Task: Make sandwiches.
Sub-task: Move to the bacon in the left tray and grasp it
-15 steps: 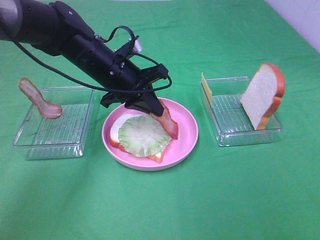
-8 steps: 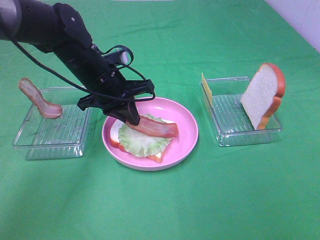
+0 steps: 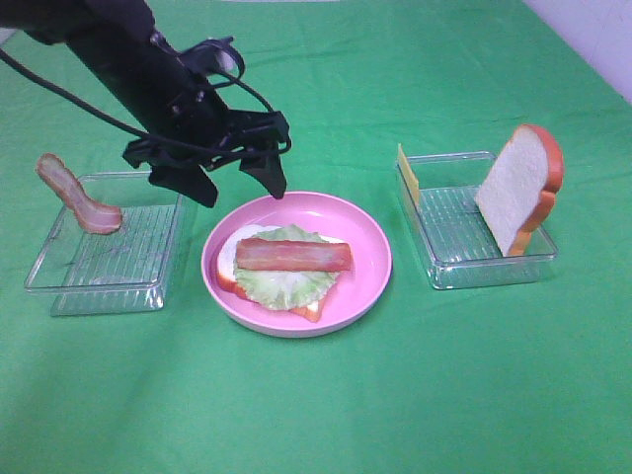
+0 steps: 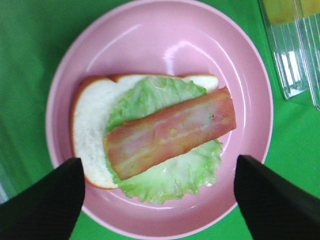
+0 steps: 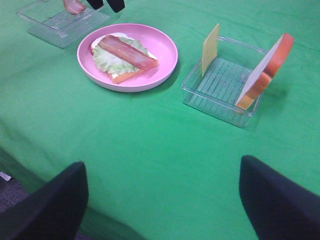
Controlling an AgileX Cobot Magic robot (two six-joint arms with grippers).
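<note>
Looking at it, the half-built sandwich (image 3: pixel 259 281) sat in the middle of the pink plate (image 3: pixel 367 281): bread slice (image 3: pixel 225 265) at the bottom, lettuce leaf (image 3: pixel 286 286) on that, one bacon strip (image 3: pixel 292 255) flat on top. The left claw (image 3: pixel 240 194) hung just above the plate's far rim, spread wide with nothing in it. The right claw (image 5: pixel 162 200) was well back from the plate, also wide and empty. My worry was that bacon strip: it lay slantwise with one end poking past the lettuce, so anything dropped on it off-centre could've skated it off the stack. The second bacon strip (image 3: pixel 77 196) was propped against the wall of the clear tray (image 3: pixel 99 286) on the plate's left-arm side, an awkward angle to pinch. In the other tray (image 3: pixel 484 272), on the plate's opposite side, the cheese slice (image 3: pixel 408 176) stood on edge, thin enough to slip a grip, and the leaning top bread slice (image 3: pixel 520 188) looked easy to knock over.
</note>
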